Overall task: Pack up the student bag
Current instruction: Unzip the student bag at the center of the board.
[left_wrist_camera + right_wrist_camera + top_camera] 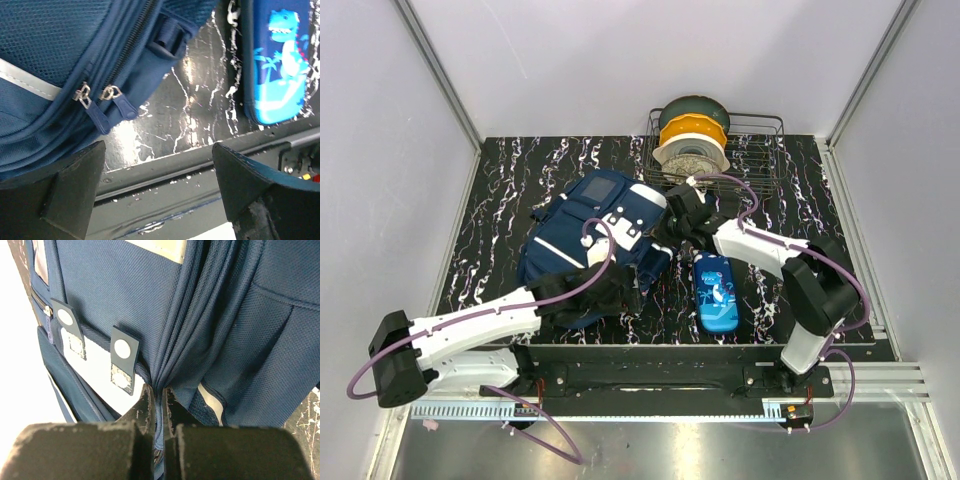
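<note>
The navy student bag [582, 232] lies on the left half of the black marbled table, its white patches up. My right gripper [672, 226] is at its right edge, shut on a fold of the bag's navy fabric [161, 390]. My left gripper [620, 292] is open and empty at the bag's near edge. In the left wrist view two zipper pulls [97, 102] of the bag [55, 65] lie closed just beyond the left finger. The bright-blue dinosaur pencil case [717, 292] lies on the table right of the bag; it also shows in the left wrist view [276, 60].
A wire basket [752, 150] at the back right holds stacked dishes. A black rail [650, 362] runs along the table's near edge, just below the left gripper. White walls close in the table on three sides.
</note>
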`<state>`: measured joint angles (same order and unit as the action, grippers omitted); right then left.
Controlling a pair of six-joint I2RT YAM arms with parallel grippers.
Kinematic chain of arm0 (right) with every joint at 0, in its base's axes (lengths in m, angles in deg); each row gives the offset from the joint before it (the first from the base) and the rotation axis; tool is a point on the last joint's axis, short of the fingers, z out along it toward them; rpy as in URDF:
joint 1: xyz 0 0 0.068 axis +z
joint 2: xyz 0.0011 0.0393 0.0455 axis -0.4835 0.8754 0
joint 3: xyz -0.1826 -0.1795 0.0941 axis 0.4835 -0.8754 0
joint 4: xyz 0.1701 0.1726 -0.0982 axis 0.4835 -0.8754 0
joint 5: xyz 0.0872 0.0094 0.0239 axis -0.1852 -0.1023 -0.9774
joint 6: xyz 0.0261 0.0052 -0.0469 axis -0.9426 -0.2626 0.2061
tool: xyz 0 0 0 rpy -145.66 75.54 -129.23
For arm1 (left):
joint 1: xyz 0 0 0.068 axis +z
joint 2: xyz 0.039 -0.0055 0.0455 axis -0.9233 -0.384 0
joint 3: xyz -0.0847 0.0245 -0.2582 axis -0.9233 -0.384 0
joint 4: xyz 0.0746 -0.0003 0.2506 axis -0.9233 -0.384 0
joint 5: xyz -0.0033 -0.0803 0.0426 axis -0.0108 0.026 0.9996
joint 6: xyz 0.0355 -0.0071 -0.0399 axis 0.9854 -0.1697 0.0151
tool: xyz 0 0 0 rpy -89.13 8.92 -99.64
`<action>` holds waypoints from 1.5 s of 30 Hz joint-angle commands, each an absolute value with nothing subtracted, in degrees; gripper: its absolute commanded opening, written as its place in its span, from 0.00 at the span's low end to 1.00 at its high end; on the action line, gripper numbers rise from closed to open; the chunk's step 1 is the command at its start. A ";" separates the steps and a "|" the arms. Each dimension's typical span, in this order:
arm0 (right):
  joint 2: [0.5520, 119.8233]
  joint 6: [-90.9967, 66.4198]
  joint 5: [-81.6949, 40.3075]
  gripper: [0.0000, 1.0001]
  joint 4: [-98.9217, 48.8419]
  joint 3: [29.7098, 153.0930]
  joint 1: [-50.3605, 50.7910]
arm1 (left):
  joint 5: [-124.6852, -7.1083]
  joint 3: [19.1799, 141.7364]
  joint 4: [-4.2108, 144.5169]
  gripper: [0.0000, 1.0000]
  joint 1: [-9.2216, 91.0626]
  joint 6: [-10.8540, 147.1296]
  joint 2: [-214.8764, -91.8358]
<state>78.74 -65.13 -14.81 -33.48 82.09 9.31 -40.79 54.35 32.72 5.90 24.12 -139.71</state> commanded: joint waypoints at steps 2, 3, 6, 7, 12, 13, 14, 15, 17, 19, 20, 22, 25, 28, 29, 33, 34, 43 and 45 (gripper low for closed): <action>74.47 -63.22 -15.95 0.00 -31.74 80.55 9.23 | -35.14 53.55 39.74 0.91 5.63 19.69 -143.76; 74.21 -63.04 -16.04 0.00 -31.65 80.11 9.23 | -34.61 54.60 40.10 0.90 5.72 19.86 -144.82; 73.42 -62.43 -16.22 0.00 -31.56 79.66 9.23 | -34.61 57.32 40.28 0.87 5.72 20.04 -147.29; 73.15 -62.17 -16.39 0.00 -31.74 79.58 9.23 | -34.78 57.77 40.45 0.86 5.63 19.95 -147.30; 72.62 -61.72 -16.30 0.00 -31.65 79.31 9.23 | -37.23 56.72 40.28 0.84 5.63 18.37 -144.75; 72.80 -61.64 -16.22 0.00 -31.65 79.31 9.23 | -37.85 56.54 41.23 0.83 5.55 18.37 -144.31; 72.80 -61.55 -16.13 0.00 -31.56 79.31 9.15 | -38.38 56.28 41.59 0.83 5.20 18.54 -143.52; 72.80 -61.55 -16.22 0.00 -31.56 79.31 9.23 | -38.65 56.36 41.94 0.83 5.02 18.63 -143.43; 72.97 -61.55 -16.30 0.00 -31.48 79.31 9.23 | -38.39 56.63 42.38 0.83 4.93 18.98 -143.95; 73.15 -61.55 -16.30 0.00 -31.39 79.14 9.23 | -38.30 57.07 43.08 0.83 4.93 19.42 -144.92; 73.15 -61.55 -16.30 0.00 -31.39 79.14 9.23 | -38.73 57.94 43.61 0.83 4.93 20.29 -145.88; 73.15 -61.37 -16.30 0.00 -31.39 79.05 9.23 | -39.35 59.17 43.97 0.83 4.84 20.92 -146.94; 73.24 -60.85 -16.22 0.00 -31.48 79.05 9.23 | -38.48 61.81 43.53 0.82 4.23 22.76 -147.38; 73.15 -60.84 -16.04 0.00 -31.65 79.05 9.23 | -35.41 62.17 41.34 0.82 4.40 22.15 -148.61; 73.06 -60.93 -16.22 0.00 -31.56 79.05 9.23 | -35.05 61.73 40.98 0.82 4.58 21.54 -148.88; 72.97 -61.02 -15.95 0.00 -31.65 78.96 9.23 | -35.23 58.66 40.01 0.82 4.49 18.99 -148.53; 73.06 -61.02 -15.87 0.00 -31.83 78.96 9.23 | -34.96 57.78 39.93 0.81 4.49 18.46 -147.92; 73.15 -61.02 -15.95 0.00 -31.92 79.05 9.23 | -30.57 54.78 36.41 0.77 4.49 15.82 -146.33; 73.06 -61.02 -16.04 0.00 -31.92 79.14 9.23 | -29.78 55.40 35.36 0.77 4.49 15.65 -146.59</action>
